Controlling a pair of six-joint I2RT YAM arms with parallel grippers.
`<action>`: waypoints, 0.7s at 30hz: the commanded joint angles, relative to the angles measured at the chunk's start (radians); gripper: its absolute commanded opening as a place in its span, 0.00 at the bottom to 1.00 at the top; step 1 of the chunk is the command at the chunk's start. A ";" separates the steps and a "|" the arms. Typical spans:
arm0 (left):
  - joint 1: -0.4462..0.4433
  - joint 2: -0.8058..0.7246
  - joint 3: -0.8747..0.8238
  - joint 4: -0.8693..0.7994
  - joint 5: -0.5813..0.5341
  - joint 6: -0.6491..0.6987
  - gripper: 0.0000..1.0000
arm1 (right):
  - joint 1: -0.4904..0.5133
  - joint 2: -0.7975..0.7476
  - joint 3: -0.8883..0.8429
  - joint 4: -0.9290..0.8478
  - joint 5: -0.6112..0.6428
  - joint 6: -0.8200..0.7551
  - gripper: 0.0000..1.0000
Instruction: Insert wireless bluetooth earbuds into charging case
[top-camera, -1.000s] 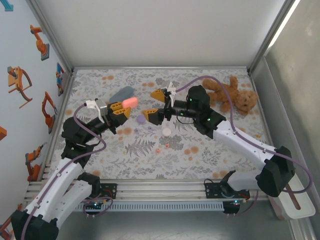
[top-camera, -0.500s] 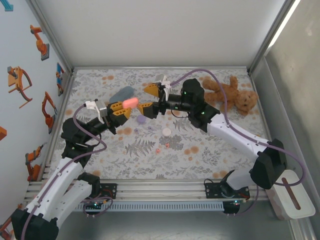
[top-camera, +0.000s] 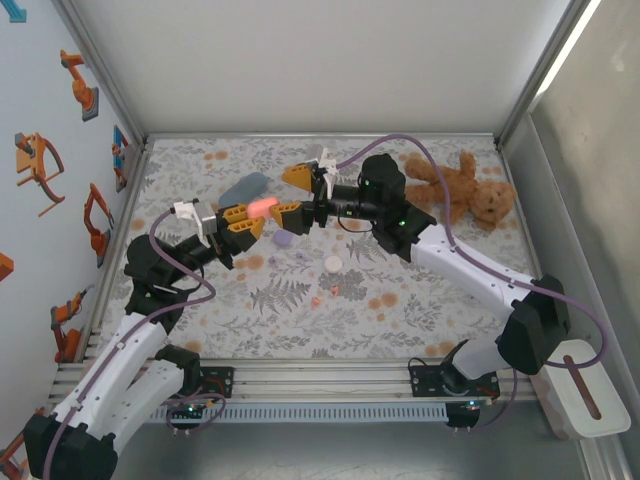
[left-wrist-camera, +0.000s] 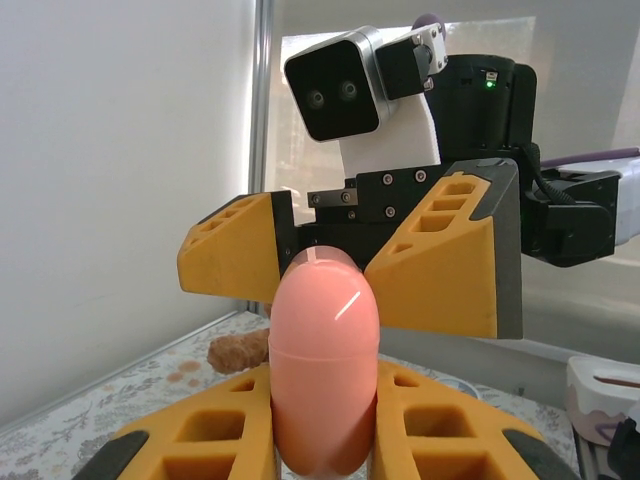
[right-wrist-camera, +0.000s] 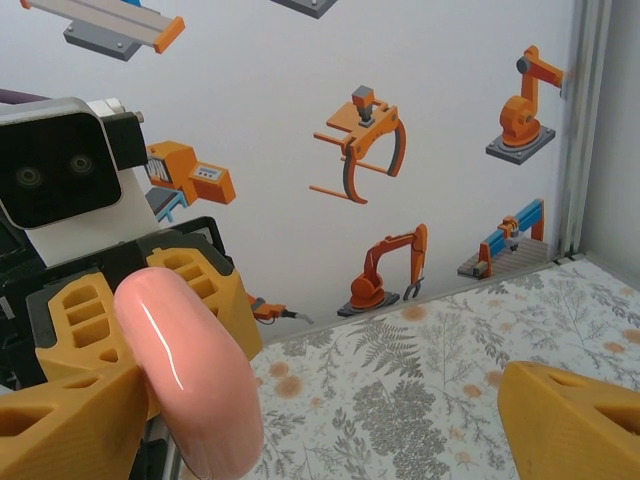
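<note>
A closed salmon-pink charging case (top-camera: 262, 205) is held off the table, with my left gripper (top-camera: 243, 216) shut on its lower half. From the left wrist it stands upright (left-wrist-camera: 322, 360) between the yellow fingers (left-wrist-camera: 200, 440). My right gripper (top-camera: 292, 193) faces it from the right with jaws wide apart. Its two fingers flank the case's top end (left-wrist-camera: 330, 262), and I cannot tell if they touch it. In the right wrist view the case (right-wrist-camera: 190, 370) sits beside that gripper's left finger (right-wrist-camera: 60, 430). Two small pink earbuds (top-camera: 326, 294) lie on the floral mat.
A lilac case (top-camera: 283, 240), a white round piece (top-camera: 333, 262) and a tiny pale bud (top-camera: 300, 255) lie on the mat below the grippers. A grey-blue case (top-camera: 245, 186) rests at the back left. A brown teddy bear (top-camera: 462, 190) lies at the back right.
The right gripper has moved left up to the pink case and its jaws have narrowed a little. The left gripper and the case have stayed in place.
</note>
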 joint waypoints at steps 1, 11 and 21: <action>-0.003 -0.006 -0.006 0.039 0.029 0.015 0.00 | 0.005 0.008 0.040 0.013 0.030 -0.013 0.88; -0.004 -0.007 -0.008 0.038 0.036 0.013 0.00 | 0.003 0.028 0.076 0.002 0.064 -0.012 0.85; -0.004 -0.018 -0.006 0.009 0.031 0.025 0.00 | 0.003 0.034 0.099 0.005 0.060 -0.008 0.85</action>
